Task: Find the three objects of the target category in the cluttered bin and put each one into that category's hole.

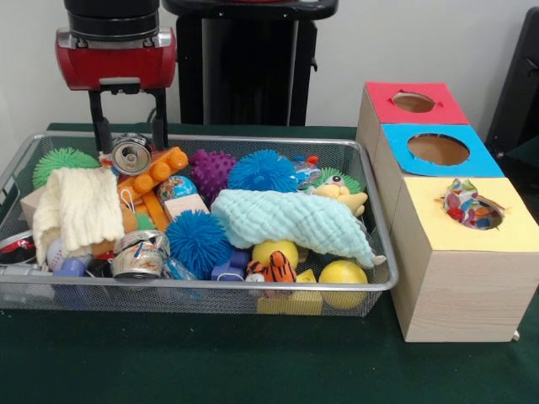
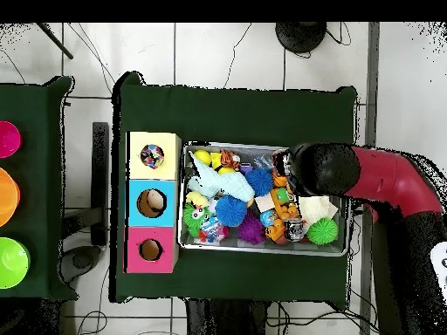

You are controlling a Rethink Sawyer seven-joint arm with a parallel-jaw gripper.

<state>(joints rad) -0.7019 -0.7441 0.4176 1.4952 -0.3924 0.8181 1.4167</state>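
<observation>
- The red and black robot arm hangs over the wide silver wire mesh bin, at about 11 o'clock in the front view.
- Its gripper points straight down, with two black fingers spread apart.
- A dented silver drink can sits between the tips; I cannot tell if they squeeze it.
- One crumpled white polka-dot wrapper sits in the round hole of the yellow-topped wooden box, at 3 o'clock from the bin.
</observation>
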